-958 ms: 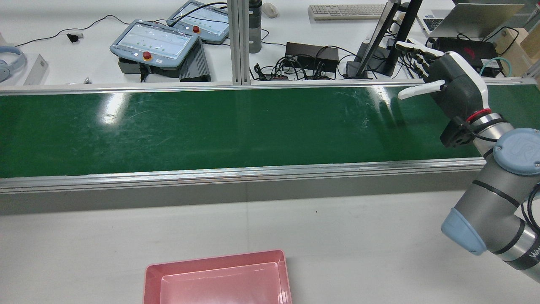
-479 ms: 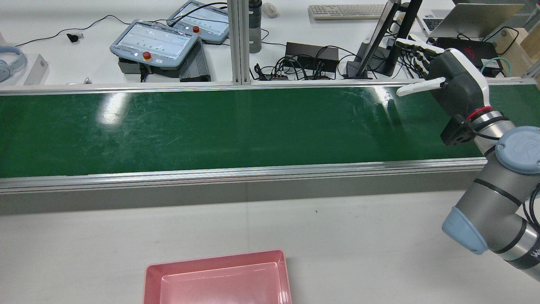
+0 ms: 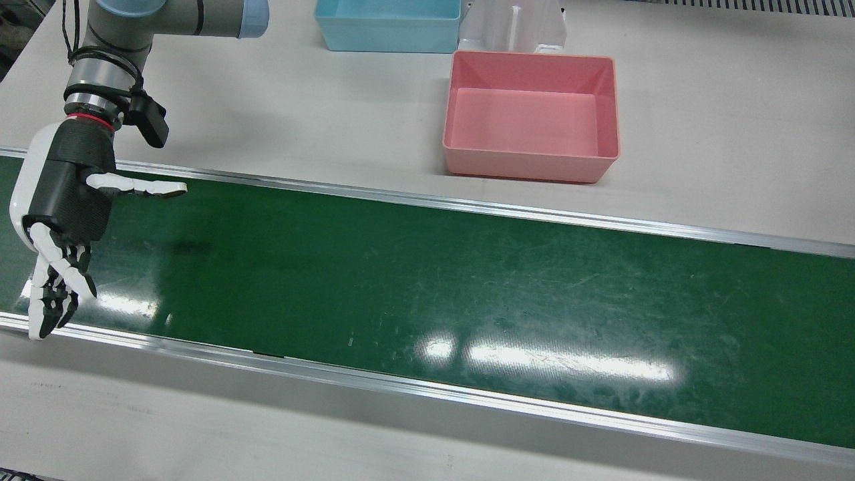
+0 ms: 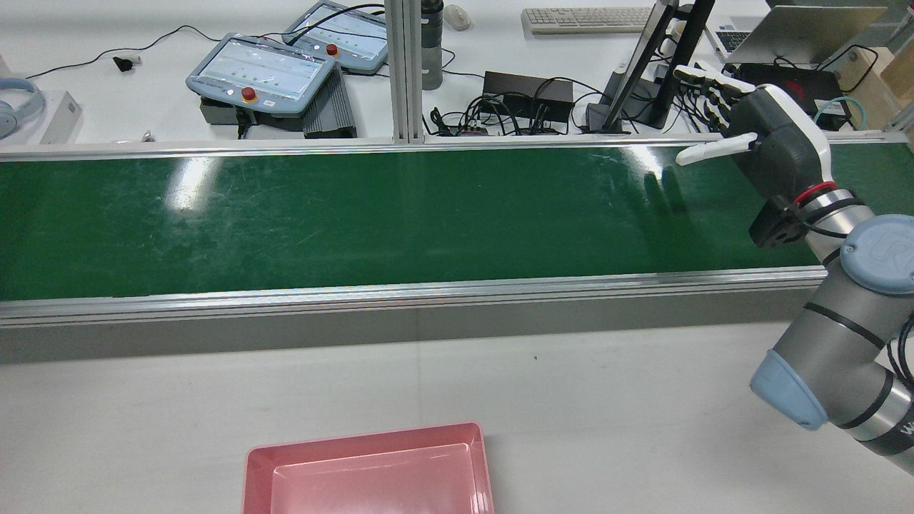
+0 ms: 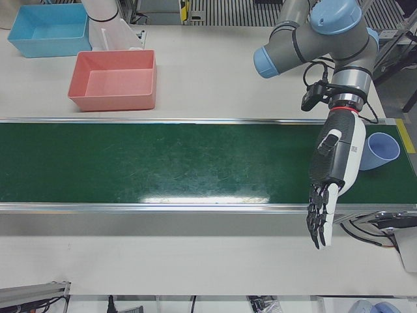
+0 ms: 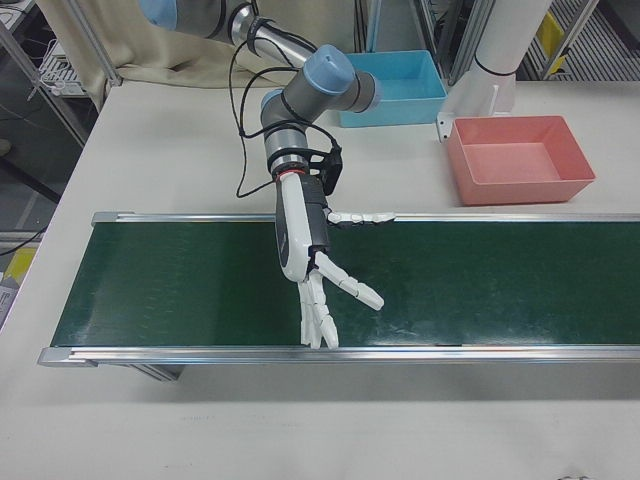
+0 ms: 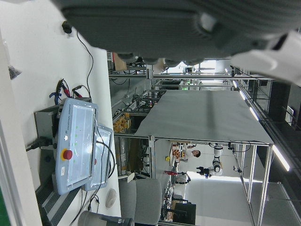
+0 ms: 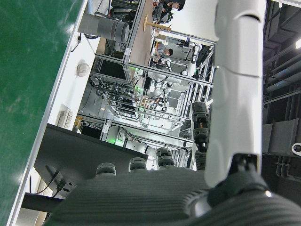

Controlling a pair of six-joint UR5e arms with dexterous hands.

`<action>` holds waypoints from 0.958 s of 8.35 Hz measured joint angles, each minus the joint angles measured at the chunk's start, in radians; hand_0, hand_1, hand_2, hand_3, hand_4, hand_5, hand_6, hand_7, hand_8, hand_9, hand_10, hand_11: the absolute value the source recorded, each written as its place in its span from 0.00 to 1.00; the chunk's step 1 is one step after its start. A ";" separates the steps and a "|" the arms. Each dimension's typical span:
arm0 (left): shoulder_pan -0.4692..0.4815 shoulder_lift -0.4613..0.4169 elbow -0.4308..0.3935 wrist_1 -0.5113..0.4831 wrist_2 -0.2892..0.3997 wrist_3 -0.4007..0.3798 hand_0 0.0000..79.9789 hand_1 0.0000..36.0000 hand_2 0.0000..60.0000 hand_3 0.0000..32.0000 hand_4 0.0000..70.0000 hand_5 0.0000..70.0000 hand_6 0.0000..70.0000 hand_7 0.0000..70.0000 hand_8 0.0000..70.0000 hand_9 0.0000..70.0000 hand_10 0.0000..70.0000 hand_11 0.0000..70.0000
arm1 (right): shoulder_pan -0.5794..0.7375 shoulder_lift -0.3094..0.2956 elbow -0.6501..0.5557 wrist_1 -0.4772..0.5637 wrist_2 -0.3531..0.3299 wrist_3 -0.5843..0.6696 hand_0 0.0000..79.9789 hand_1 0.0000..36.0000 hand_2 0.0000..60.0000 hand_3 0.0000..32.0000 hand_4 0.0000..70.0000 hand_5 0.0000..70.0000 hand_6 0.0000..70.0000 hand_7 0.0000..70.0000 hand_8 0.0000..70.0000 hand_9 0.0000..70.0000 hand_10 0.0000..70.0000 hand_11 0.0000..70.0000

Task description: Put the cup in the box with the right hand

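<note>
A light blue cup (image 5: pixel 382 151) lies at the right end of the green belt (image 5: pixel 163 163) in the left-front view, partly hidden behind my left hand (image 5: pixel 335 171). That hand hangs open over the belt's end, fingers pointing at the near rail. My right hand (image 3: pixel 63 214) hovers open over the belt's other end, thumb stretched sideways and nothing in it; it also shows as the right hand (image 4: pixel 775 143) and the right hand (image 6: pixel 310 265). The pink box (image 3: pixel 531 170) stands empty on the white table behind the belt, also seen as the pink box (image 4: pixel 364 442).
A blue box (image 3: pixel 387 41) sits beside the white pedestal (image 3: pixel 514 27) behind the pink box. Aluminium rails (image 3: pixel 467 394) edge the belt. Beyond it in the rear view are teach pendants (image 4: pixel 260 71), cables and a monitor stand (image 4: pixel 643 64).
My right hand has stayed in place, still open. Nothing has moved.
</note>
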 measured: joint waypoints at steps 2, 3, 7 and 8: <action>0.000 0.000 -0.001 0.000 0.000 0.000 0.00 0.00 0.00 0.00 0.00 0.00 0.00 0.00 0.00 0.00 0.00 0.00 | 0.001 -0.002 -0.004 0.001 0.000 -0.001 0.81 0.51 0.00 0.00 0.14 0.10 0.06 0.12 0.03 0.07 0.00 0.03; 0.001 0.000 0.000 0.000 0.000 0.000 0.00 0.00 0.00 0.00 0.00 0.00 0.00 0.00 0.00 0.00 0.00 0.00 | 0.002 -0.002 -0.004 0.001 0.001 -0.001 0.84 0.39 0.00 0.00 0.20 0.10 0.06 0.13 0.03 0.07 0.00 0.03; 0.000 0.000 0.001 0.000 0.000 0.000 0.00 0.00 0.00 0.00 0.00 0.00 0.00 0.00 0.00 0.00 0.00 0.00 | 0.003 -0.002 0.000 0.000 0.004 0.001 0.72 0.24 0.00 0.00 0.22 0.07 0.06 0.17 0.03 0.08 0.00 0.01; 0.000 0.000 0.001 0.000 0.000 0.000 0.00 0.00 0.00 0.00 0.00 0.00 0.00 0.00 0.00 0.00 0.00 0.00 | 0.003 -0.002 0.001 0.000 0.004 0.002 0.73 0.26 0.00 0.00 0.22 0.07 0.06 0.17 0.03 0.08 0.00 0.01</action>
